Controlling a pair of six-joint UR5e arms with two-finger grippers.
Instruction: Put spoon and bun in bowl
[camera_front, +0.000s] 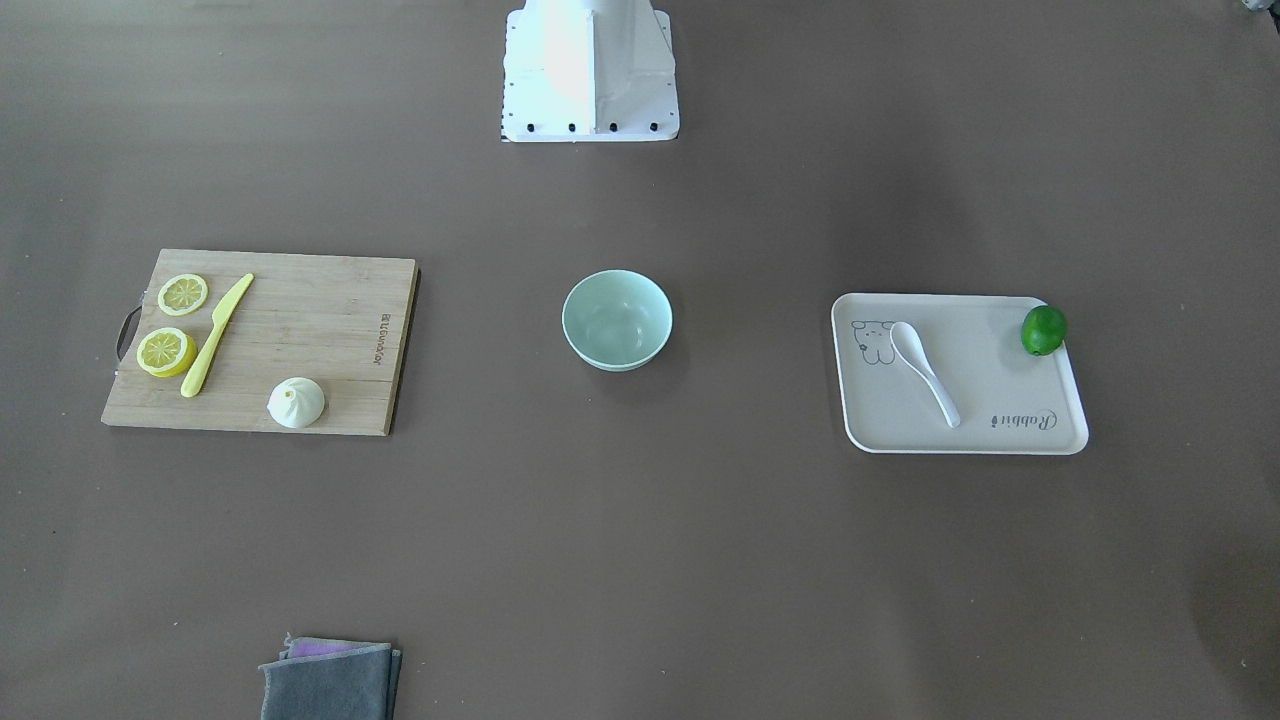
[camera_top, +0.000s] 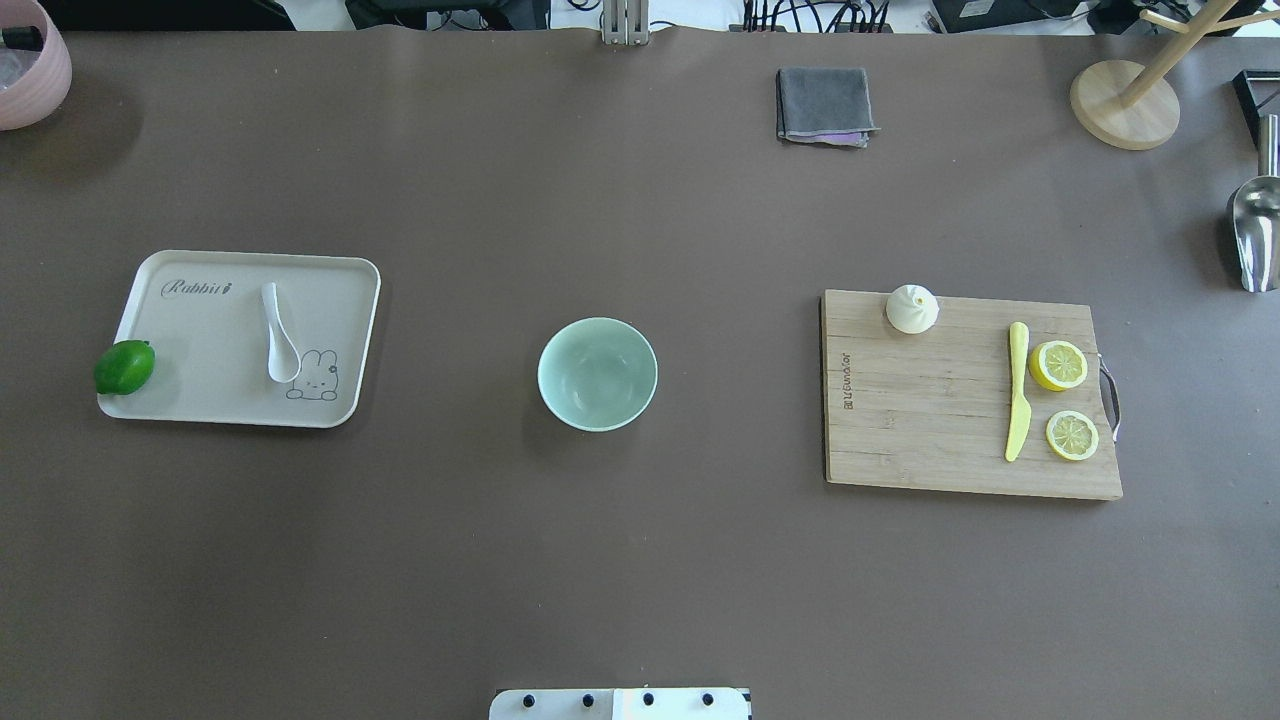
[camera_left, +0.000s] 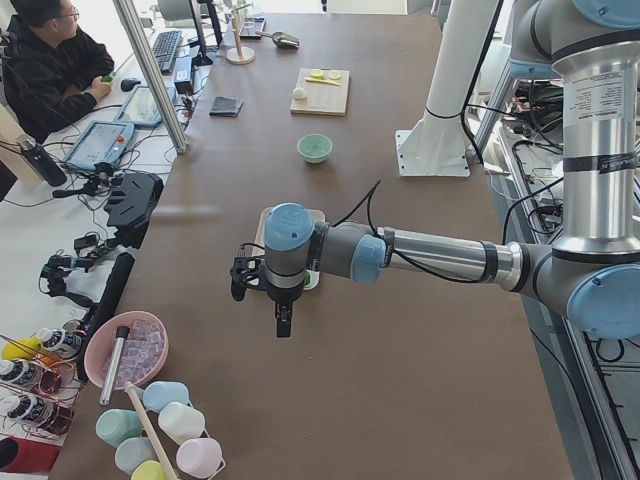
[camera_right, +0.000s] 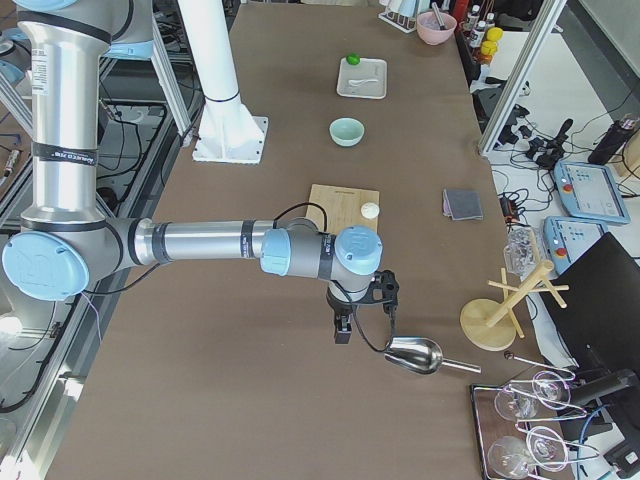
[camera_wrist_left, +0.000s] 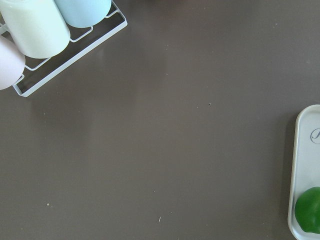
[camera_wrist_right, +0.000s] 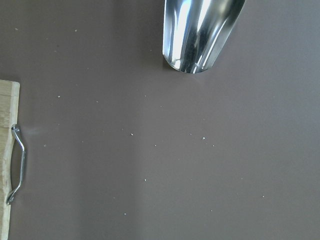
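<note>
Two things are ours to move and neither is in place yet, so we judge the task to be at its very start. The small glossy white soup spoon (camera_top: 276, 332) lies flat on the flat beige rectangular tray (camera_top: 200, 390) on our left side. Its scoop is beside the printed rabbit, well apart from the green lime (camera_top: 124, 367) at the tray's outer edge. The small cream-white pleated steamed bun (camera_top: 912, 309) sits at the far edge of the bamboo cutting board (camera_top: 920, 420) on our right, apart from the yellow plastic knife (camera_top: 1017, 405) and the two lemon slices (camera_top: 1058, 365). Between tray and board, the round pale mint-green bowl (camera_top: 598, 374) stands upright on the brown table (camera_top: 640, 560) and holds nothing.

Our left gripper (camera_left: 284, 326) hangs above the table beyond the tray's outer end. Our right gripper (camera_right: 342, 334) hangs beyond the board's handle end, near a shiny metal scoop (camera_wrist_right: 200, 30). Neither seems to carry anything. Each shows only in a side view, so we cannot tell whether its fingers are apart or together.

Both pick-ups and both drops into the bowl are left to do. We reckon the left arm suits the spoon and the right arm the bun.
</note>
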